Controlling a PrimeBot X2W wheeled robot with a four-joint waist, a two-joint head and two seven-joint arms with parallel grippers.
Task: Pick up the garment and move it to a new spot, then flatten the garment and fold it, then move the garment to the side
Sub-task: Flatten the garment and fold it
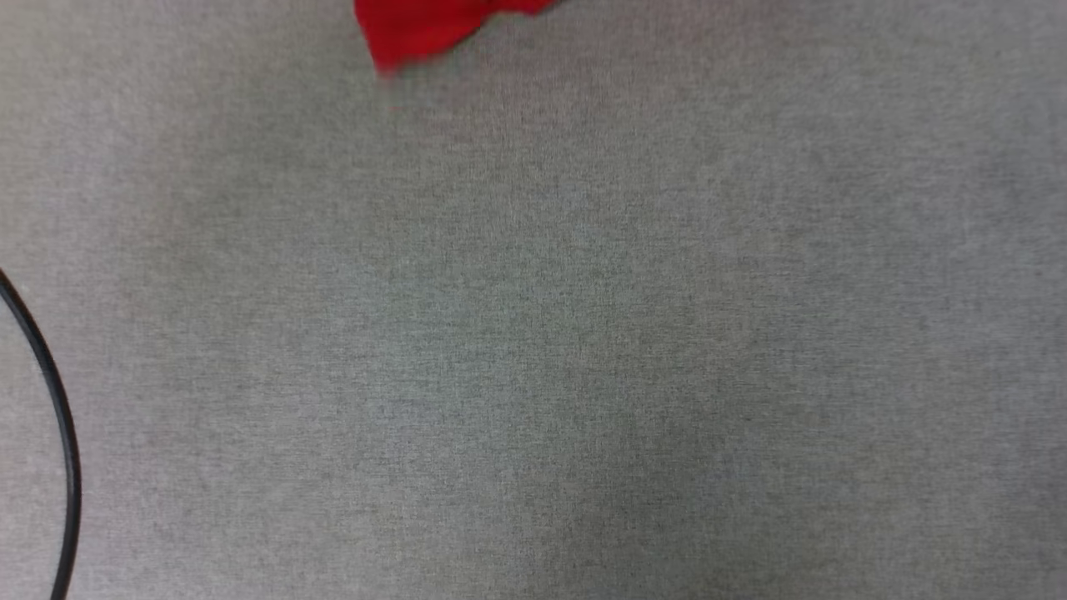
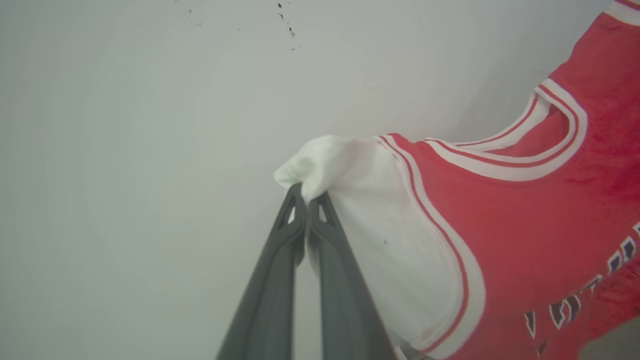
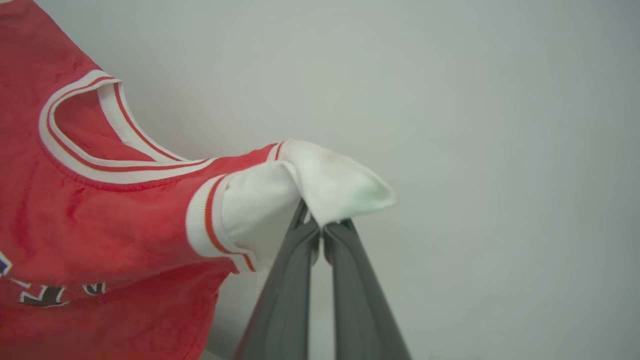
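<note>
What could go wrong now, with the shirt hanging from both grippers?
1. The left gripper and right gripper each pinch just a bunched sleeve tip, so the shirt could slip free.
2. In the head view the shirt's red corner sits at the top edge, so laying it flat on the table may be hard to watch.

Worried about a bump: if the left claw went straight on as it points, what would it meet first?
The white sleeve of the garment, pinched in the left claw; past it a pale surface, distance unclear.
</note>
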